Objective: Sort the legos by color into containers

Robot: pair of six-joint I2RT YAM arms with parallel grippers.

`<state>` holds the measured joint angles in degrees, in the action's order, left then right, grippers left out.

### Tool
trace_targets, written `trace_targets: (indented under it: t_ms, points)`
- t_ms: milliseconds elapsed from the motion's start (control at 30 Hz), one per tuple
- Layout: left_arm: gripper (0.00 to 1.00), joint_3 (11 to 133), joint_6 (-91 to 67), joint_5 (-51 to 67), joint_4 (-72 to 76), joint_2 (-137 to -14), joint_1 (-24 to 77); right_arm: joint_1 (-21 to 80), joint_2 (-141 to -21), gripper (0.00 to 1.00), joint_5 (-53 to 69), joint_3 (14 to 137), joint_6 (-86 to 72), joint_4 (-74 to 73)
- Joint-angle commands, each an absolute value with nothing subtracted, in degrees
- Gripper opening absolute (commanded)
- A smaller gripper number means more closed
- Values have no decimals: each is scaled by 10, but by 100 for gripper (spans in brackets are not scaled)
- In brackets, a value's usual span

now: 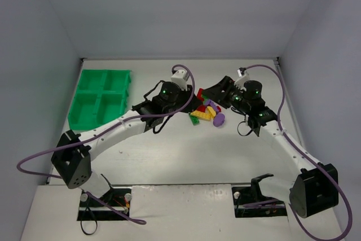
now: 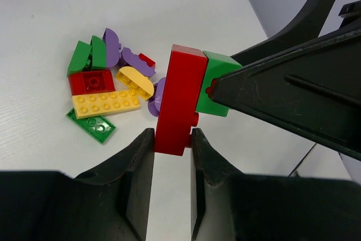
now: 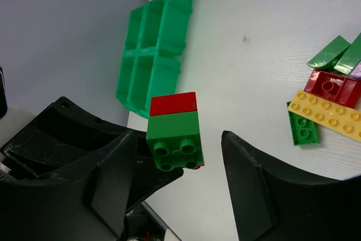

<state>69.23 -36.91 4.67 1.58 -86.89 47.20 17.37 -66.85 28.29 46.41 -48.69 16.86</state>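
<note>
My left gripper [image 2: 172, 138] is shut on the lower end of an upright red brick [image 2: 180, 94]. A green brick [image 2: 216, 83] is stuck to that red brick's side. My right gripper [image 3: 179, 149] straddles the green brick [image 3: 174, 135] with its jaws open. One finger [image 2: 282, 88] touches the green brick, while the other finger [image 3: 248, 184] stands clear of it. The joined pair hangs above the table, over the far edge of the loose legos [image 1: 207, 114]. These include a yellow plate [image 2: 105, 104], a red brick [image 2: 91, 81], a green plate [image 2: 91, 125] and purple pieces [image 2: 111, 46]. The green tray [image 1: 101, 103] lies at the far left.
The tray [image 3: 152, 55] has four compartments, and no bricks show in them. The loose pile [image 3: 330, 118] lies just below and between the two wrists. Grey walls enclose the table on three sides, and the arm bases stand at the near edge.
</note>
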Motion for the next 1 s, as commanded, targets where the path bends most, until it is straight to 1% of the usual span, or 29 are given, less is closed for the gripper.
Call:
trace_targets:
  t_ms: [0, 67, 233, 267, 333, 367, 433, 467, 533, 567, 600, 767, 833, 967]
  points:
    - [0, 732, -379, 50, 52, -860, 475, 178, -669, 57, 280, 490, -475, 219]
    - [0, 736, -380, 49, 50, -864, 475, 179, -667, 57, 280, 489, -473, 218]
    - [0, 747, -380, 53, 46, -871, 475, 180, -665, 47, 278, 486, -464, 213]
    - [0, 748, -380, 54, 45, -871, 475, 180, -664, 42, 277, 486, -462, 212]
    - [0, 747, -380, 53, 45, -872, 475, 180, -662, 35, 272, 487, -456, 208]
    - [0, 748, -380, 54, 45, -872, 475, 180, -660, 29, 272, 487, -454, 207]
    - [0, 747, -380, 54, 43, -872, 475, 180, -658, 24, 267, 489, -444, 200]
    - [0, 747, -380, 56, 42, -872, 475, 180, -656, 17, 265, 490, -441, 198]
    - [0, 745, -380, 56, 40, -873, 475, 180, -654, 10, 263, 490, -433, 192]
    - [0, 745, -382, 56, 40, -873, 475, 180, -654, 1, 261, 491, -431, 188]
    - [0, 744, -385, 55, 40, -874, 475, 180, -653, 0, 261, 491, -430, 186]
    - [0, 742, -410, 16, 23, -886, 474, 180, -644, 0, 260, 495, -423, 171]
    - [0, 739, -435, -16, 16, -889, 470, 180, -640, 0, 259, 495, -424, 161]
    - [0, 718, -477, -36, 30, -890, 454, 180, -628, 0, 255, 485, -421, 148]
